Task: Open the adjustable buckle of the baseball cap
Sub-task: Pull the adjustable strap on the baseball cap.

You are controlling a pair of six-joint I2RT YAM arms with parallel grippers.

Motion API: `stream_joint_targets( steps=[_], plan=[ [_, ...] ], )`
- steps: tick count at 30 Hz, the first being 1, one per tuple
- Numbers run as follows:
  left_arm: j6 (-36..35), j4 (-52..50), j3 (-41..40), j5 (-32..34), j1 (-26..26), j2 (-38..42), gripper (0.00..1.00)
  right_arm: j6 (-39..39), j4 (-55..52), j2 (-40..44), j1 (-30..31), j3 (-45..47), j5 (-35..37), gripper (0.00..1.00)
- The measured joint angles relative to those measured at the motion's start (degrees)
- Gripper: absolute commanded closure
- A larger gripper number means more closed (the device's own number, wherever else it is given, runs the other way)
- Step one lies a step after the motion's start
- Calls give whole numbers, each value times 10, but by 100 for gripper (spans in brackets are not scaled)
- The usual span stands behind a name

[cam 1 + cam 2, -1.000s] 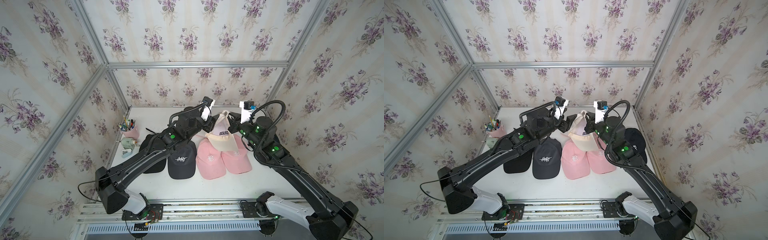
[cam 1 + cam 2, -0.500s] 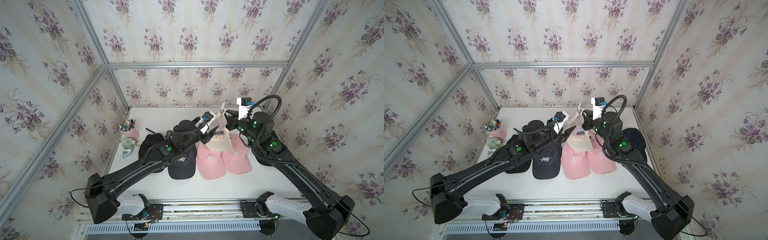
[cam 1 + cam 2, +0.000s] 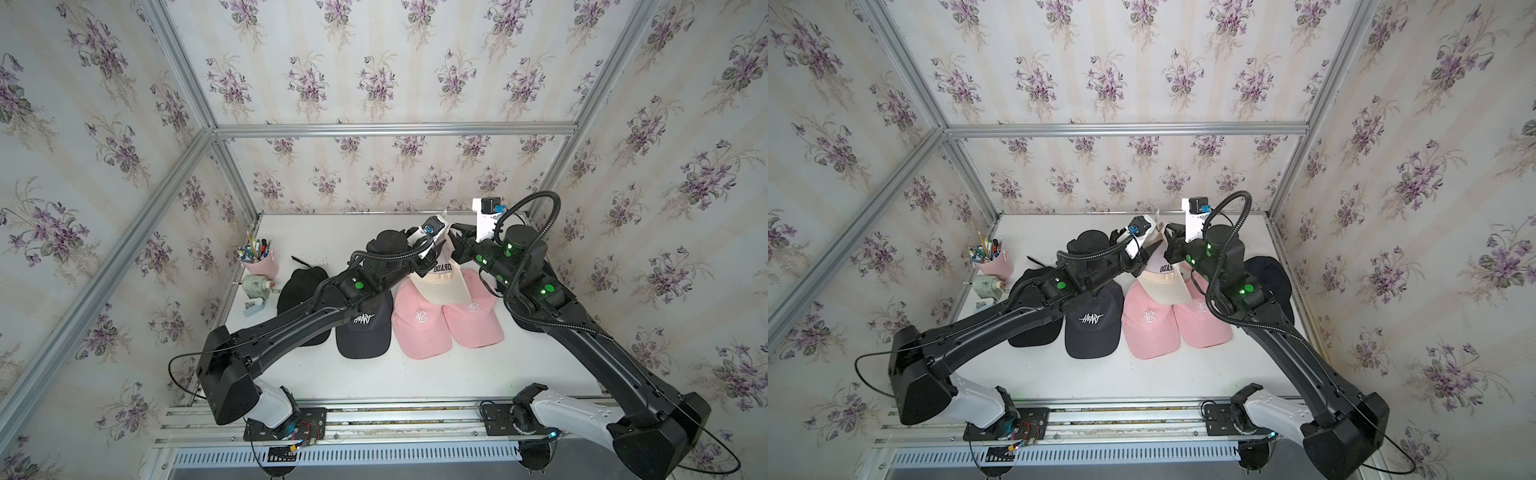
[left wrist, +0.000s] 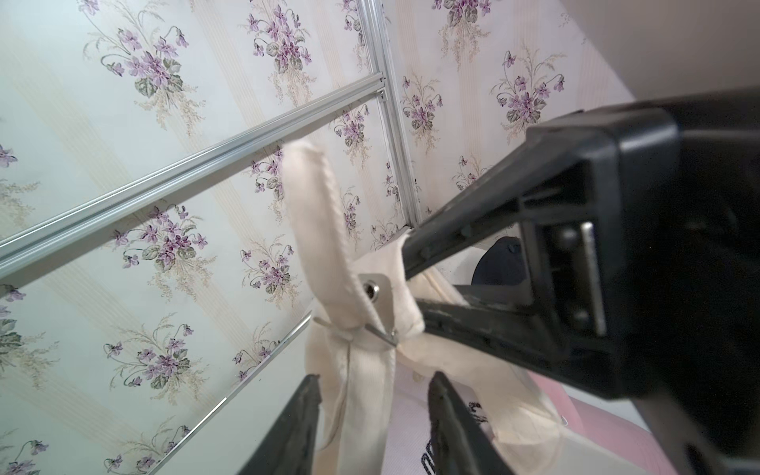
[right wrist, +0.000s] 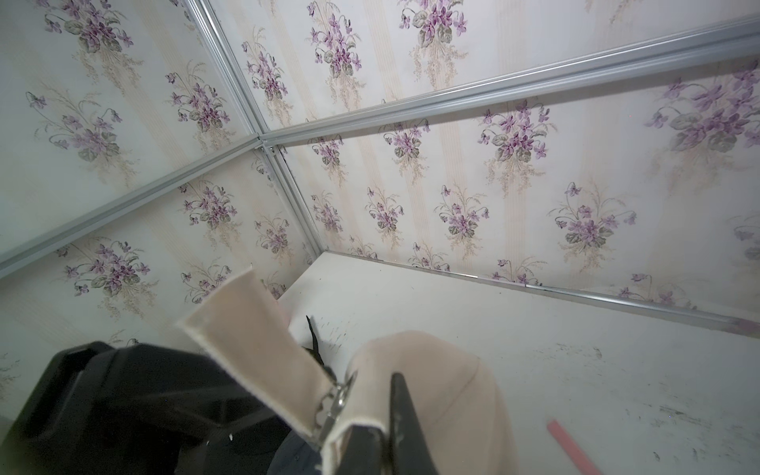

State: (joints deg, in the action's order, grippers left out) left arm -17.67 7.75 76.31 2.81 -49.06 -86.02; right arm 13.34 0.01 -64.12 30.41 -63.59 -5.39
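So: pens in the pink cup at 10 o'clock. Two pink caps; cream cap up at 12, right hand clamping its strap by the buckle, left hand part-open around it.

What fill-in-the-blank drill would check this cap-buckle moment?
The right gripper clamps the cream cap beside its metal ____.
The left gripper holds its fingers open around that cap's ____.
Both pink caps on the table bear the letter ____.
Missing: buckle; strap; R.
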Motion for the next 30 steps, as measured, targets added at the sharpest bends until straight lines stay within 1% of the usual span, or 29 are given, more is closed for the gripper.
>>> stream_joint_targets(
  steps=[2,6,10,19,25,30],
  plan=[
    [0,0,-3,1,0,2,80,2,2,1,0,3,2,100],
    [0,-3,-7,2,0,6,88,9,4,1,0,8,4,100],
    [-2,-3,-7,2,0,5,100,15,10,-2,0,5,2,100],
    [0,-5,-11,2,-2,6,100,32,22,6,0,14,0,100],
    [30,2,-31,8,-8,17,100,61,63,19,0,50,2,100],
    [56,1,-33,28,-23,14,100,82,113,19,0,80,2,100]
  ],
)
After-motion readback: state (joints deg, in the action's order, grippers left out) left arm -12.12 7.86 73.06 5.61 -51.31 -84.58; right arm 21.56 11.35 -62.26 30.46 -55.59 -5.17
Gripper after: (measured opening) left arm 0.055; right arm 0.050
